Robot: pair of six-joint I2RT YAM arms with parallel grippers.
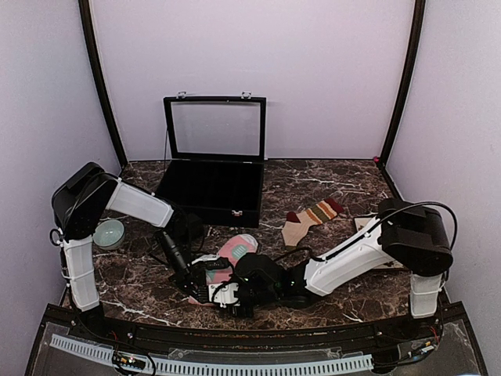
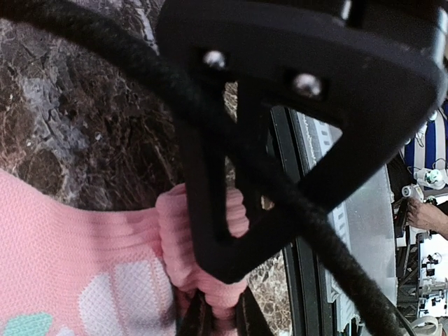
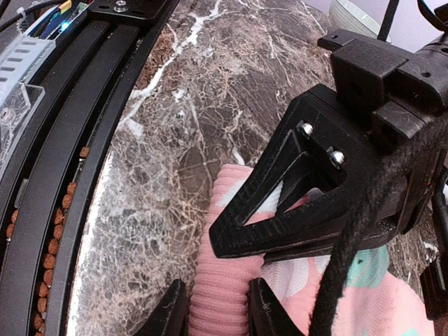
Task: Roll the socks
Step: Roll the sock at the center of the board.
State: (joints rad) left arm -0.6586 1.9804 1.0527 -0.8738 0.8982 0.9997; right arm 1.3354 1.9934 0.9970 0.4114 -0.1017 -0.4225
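The pink sock with mint-teal patches lies on the marble table near the front edge, between the two arms. Its ribbed cuff end is bunched up. My left gripper is shut on that cuff; in the left wrist view the pink ribbing is pinched between the fingers of my left gripper. My right gripper is closing on the same cuff, which fills the gap between its two fingers. The grippers sit tip to tip. The tan striped sock lies flat further back, right of centre.
An open black case with a raised glass lid stands at the back. A pale green bowl sits at the left by the left arm. The table's front rail runs just beside the grippers.
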